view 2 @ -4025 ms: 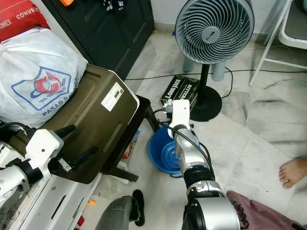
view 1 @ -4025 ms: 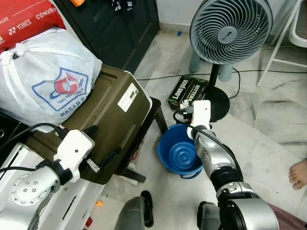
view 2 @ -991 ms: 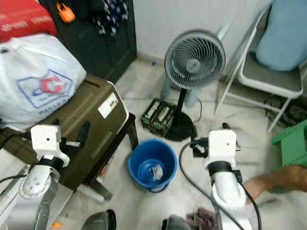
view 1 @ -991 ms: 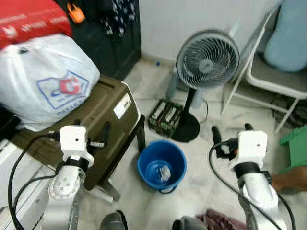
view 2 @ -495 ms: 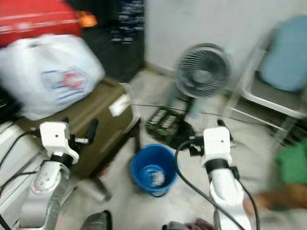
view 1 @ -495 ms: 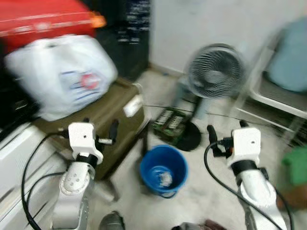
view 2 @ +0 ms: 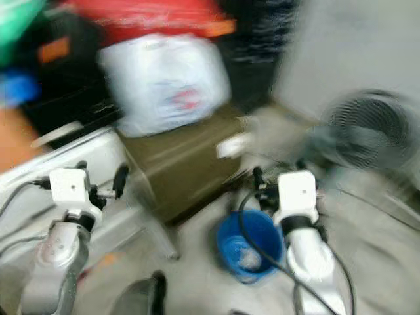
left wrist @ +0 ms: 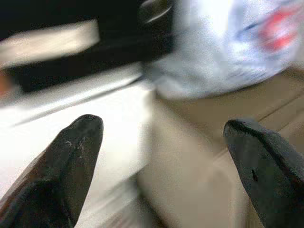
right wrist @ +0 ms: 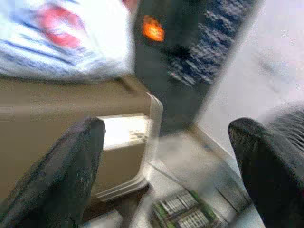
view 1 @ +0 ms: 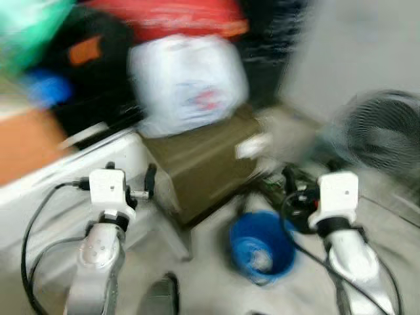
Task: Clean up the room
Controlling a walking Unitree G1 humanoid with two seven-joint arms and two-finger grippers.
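Since a moment ago our view has swung leftward and blurred. We see the olive case under a white plastic bag at 12 o'clock, the blue bucket at 5 o'clock. Left end effector and right end effector both hang spread, empty.

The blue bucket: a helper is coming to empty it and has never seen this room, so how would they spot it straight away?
Find the big olive-brown case with a white plastic bag on top. On the floor just beside its lower corner stands the blue bucket, near the right gripper. It is the one round, open, bright blue container, with something pale inside.
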